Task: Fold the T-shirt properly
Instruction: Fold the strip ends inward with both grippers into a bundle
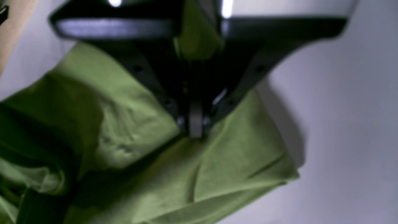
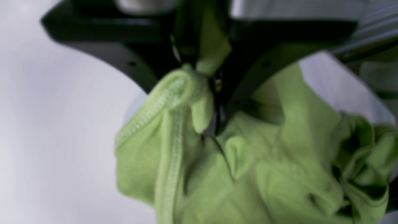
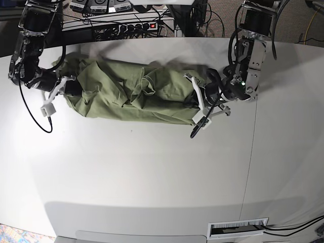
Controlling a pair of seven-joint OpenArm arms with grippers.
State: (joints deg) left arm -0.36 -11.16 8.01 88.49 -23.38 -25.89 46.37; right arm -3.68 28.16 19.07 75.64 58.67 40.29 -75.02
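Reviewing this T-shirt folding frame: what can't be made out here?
- Left wrist view: which part of the T-shirt the left end effector pinches; blur and its own frame hide it.
- Right wrist view: right end effector fingertips, buried in cloth.
- Base view: sleeves and collar, lost in the bunched T-shirt.

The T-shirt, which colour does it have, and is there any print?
The T-shirt is plain green, no print visible; the base view shows it best.

The T-shirt (image 3: 134,91) lies bunched lengthwise across the counter's (image 3: 152,172) far half, the right gripper (image 3: 68,87) at its left end, the left gripper (image 3: 198,99) at its right.
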